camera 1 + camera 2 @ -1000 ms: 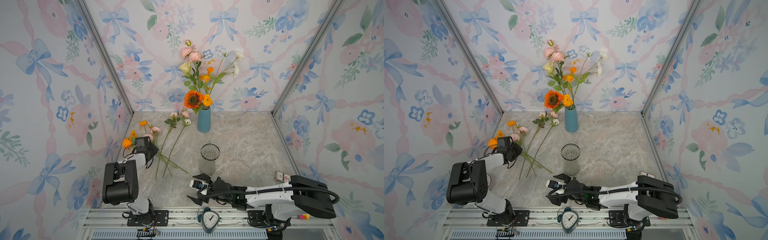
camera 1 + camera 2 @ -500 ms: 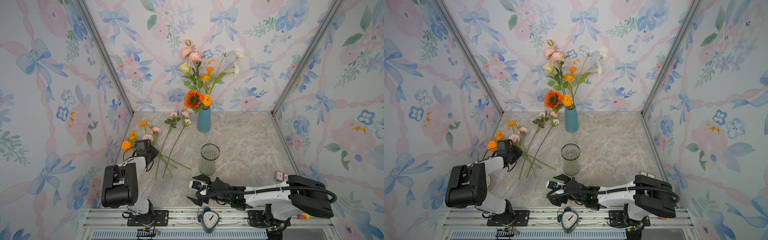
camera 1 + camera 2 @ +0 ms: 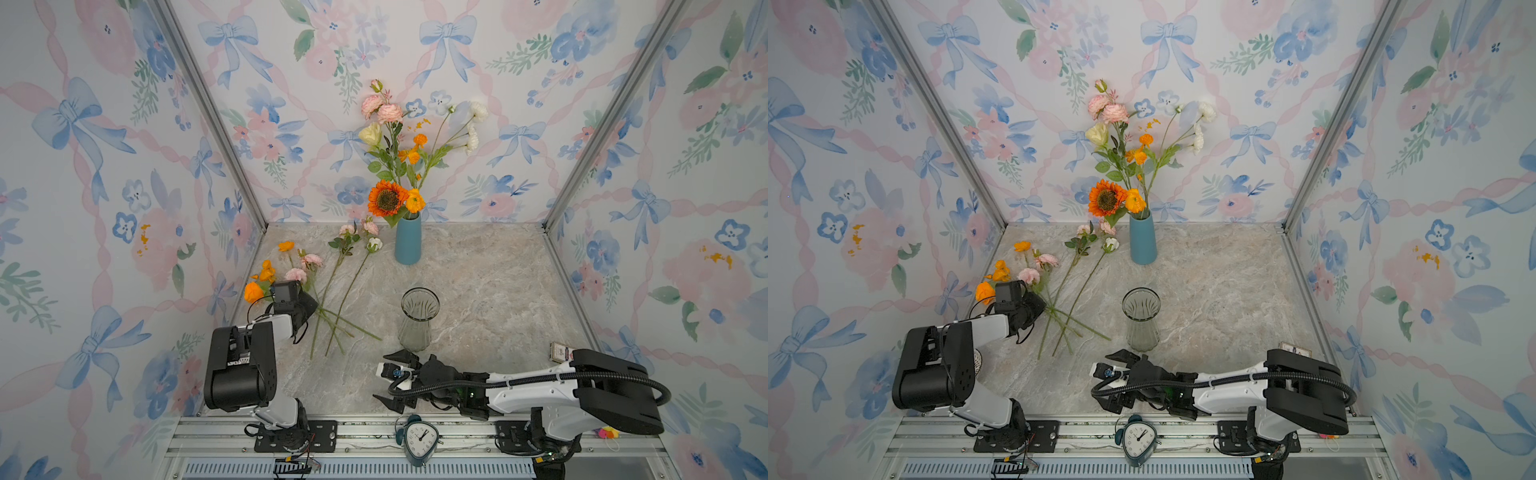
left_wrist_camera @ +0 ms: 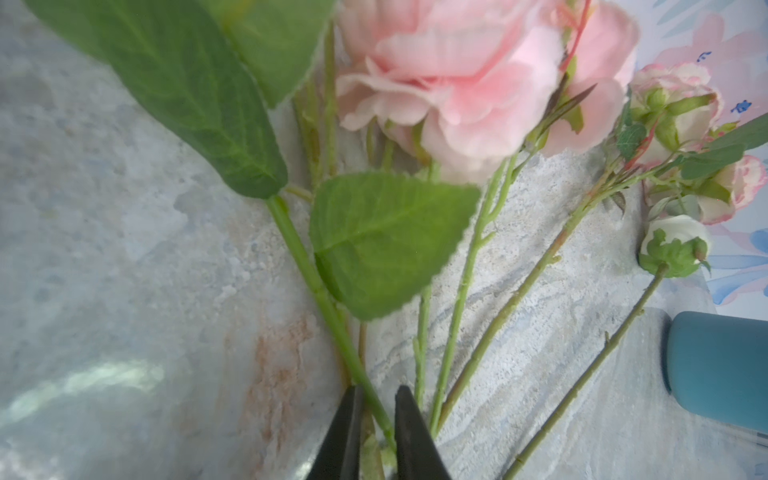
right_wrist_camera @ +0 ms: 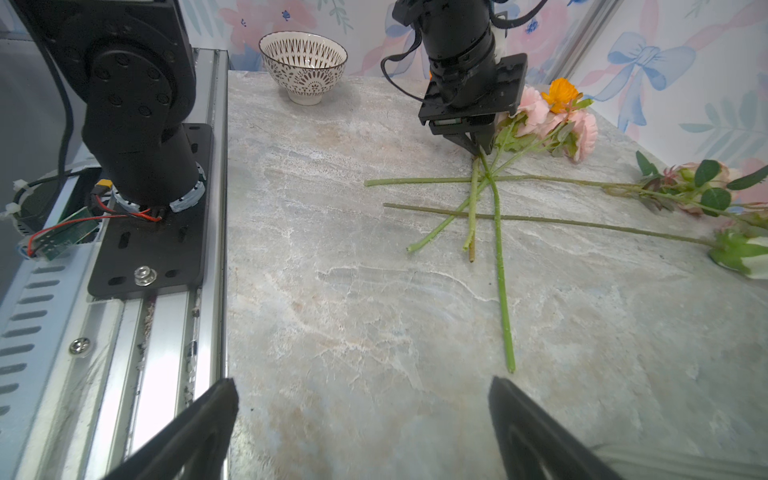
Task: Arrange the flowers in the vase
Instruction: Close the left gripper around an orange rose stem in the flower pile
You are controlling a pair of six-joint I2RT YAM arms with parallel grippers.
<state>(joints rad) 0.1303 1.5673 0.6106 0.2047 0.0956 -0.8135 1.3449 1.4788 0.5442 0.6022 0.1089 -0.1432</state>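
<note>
**Status.** The task is partly complete, by judgement.

**Placed.** A blue vase point(image 3: 408, 245) stands upright at the middle of the back edge of the bench point(image 3: 478, 291). It holds a bunch that includes the sunflower point(image 3: 387, 198), pink, cream and white blooms and small orange ones.

**Not placed.** Several loose flowers point(image 3: 296, 274) lie flat along the left edge of the bench. Their blooms point toward the back left corner and their stems cross one another nearer the middle. A clear glass vase point(image 3: 417, 320) stands upright between the bench centre and the front edge. It is well apart from the blue vase and appears empty. Which vase is to receive the loose stems cannot be told.

**Left gripper** point(image 4: 379, 392). It points down at the place where the stems cross. The jaws are nearly closed, one on each side of a leafy stem point(image 4: 328, 307), but do not grip it. The stem lies at bench level, so the pick is not yet a lift.

**Right gripper** point(image 5: 363, 384). It sits low near the front edge, just in front of the glass vase. The jaws are spread wide and hold nothing.

**Left to do.** Close on the leafy stem, lift it, insert it in a vase, then repeat for each stem on the bench.
</note>
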